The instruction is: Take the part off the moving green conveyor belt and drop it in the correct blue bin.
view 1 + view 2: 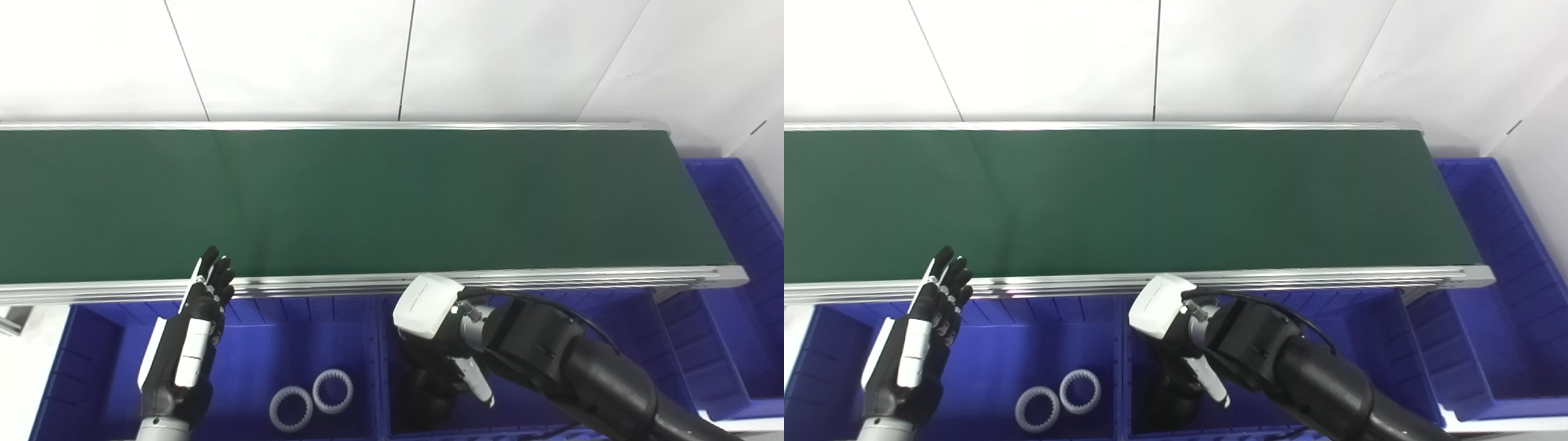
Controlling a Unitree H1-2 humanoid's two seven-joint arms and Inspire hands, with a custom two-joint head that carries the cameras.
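Left robot hand (pixel 184 343) is raised over the left blue bin (pixel 92 367), fingers (pixel 211 269) straight, close together, pointing up toward the near rail of the conveyor belt (pixel 343 202); fingertips overlap the rail edge in both views. It has hold of nothing.

Two white toothed rings lie flat on the floor of that left bin: left ring (pixel 291 409) and right ring (pixel 332 391), just beside each other, poss. touching at the rims. They sit right of the left arm, near the bin's divider wall.

Belt surface is dark green, runs full width of the pic w/ metal rails along the far and near edges. No part visible anywhere on it.

Middle blue bin (pixel 527 404) is next, right of the divider. Right robot hand (pixel 438 361) is down inside it, white back plate up by the near rail, fingers pointing down into the bin. A dark shape sits under the fingers; can't tell if that is a part, shadow or the hand itself, so can't tell whether this hand is clamped on anything. The black forearm comes in from lower right w/ a cable looped over the wrist.

Far right, past the belt end, another blue bin (pixel 735 202) runs alongside.
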